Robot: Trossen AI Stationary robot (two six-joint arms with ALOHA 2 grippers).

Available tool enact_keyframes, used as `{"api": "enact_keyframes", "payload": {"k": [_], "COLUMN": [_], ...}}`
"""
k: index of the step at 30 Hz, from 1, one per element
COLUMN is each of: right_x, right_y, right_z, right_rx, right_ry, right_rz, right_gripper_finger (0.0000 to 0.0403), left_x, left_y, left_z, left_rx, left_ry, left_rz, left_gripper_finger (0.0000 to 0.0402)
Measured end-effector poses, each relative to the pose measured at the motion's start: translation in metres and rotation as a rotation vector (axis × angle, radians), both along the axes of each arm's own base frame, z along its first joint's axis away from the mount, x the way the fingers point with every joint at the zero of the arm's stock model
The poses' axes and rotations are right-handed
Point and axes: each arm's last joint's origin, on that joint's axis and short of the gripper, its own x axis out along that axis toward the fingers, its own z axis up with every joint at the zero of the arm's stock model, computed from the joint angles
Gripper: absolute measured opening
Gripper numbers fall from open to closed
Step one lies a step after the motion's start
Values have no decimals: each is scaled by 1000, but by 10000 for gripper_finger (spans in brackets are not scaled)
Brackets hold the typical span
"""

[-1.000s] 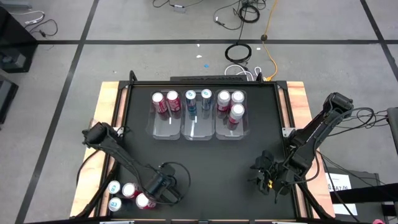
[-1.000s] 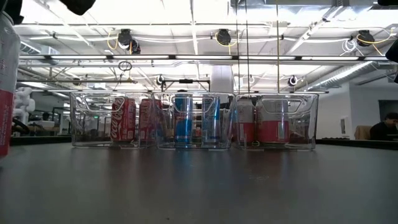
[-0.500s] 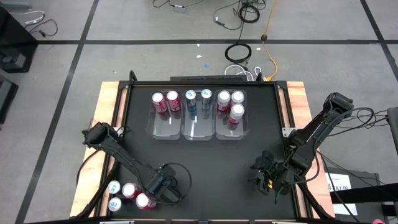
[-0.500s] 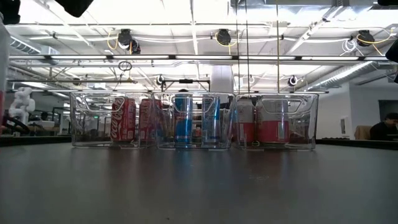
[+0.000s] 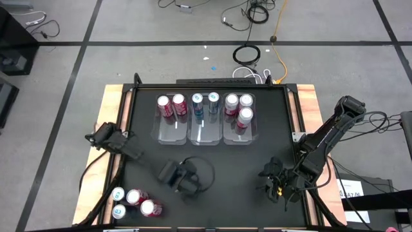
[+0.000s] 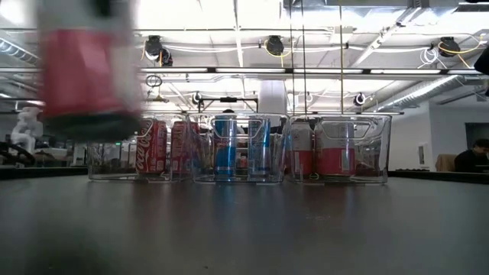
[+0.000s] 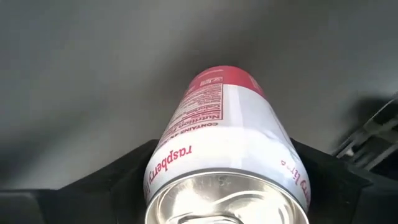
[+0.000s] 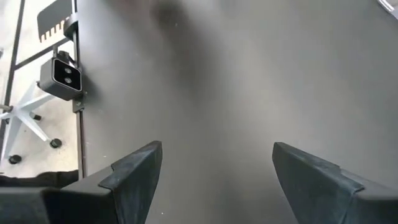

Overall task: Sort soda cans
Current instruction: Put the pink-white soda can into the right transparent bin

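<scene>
Left pincer grips a raspberry can between its fingers, lifted off the worktop. Four loose cans stand behind it. Right pincer waits open, holding nothing.

Grey floor — loose cables; bright ceiling lights.

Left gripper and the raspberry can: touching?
Touching. Left wrist view shows the raspberry can clamped between the left gripper fingers, off the table.
</scene>
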Motion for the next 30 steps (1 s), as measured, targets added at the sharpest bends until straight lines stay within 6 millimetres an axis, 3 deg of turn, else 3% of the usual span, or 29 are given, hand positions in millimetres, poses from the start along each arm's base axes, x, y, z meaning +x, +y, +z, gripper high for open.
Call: {"api": "enact_keyframes", "payload": {"k": [5,9,16,24,30], "right_x": [1,2,3,9,15], "right_y": [0,0,-1,-9,-17], "right_z": [1,2,2,4,3], "right_rx": [14,11,32,32,39], "right_ry": [-29,-48,-76,-146,-141], "right_rz": [-33,-53,-124,-261,-328], "right_gripper_finger": [297,297,297,297,297], "left_x": [30,50,71,78,95], "left_y": [46,94,177,243,268], "left_z": [33,65,102,105,75], "left_rx": [57,128,268,337,334], "left_ry": [-154,-292,-510,-599,-542], "left_rz": [-75,-125,-226,-323,-389], "left_gripper_finger": [320,320,320,320,320]}}
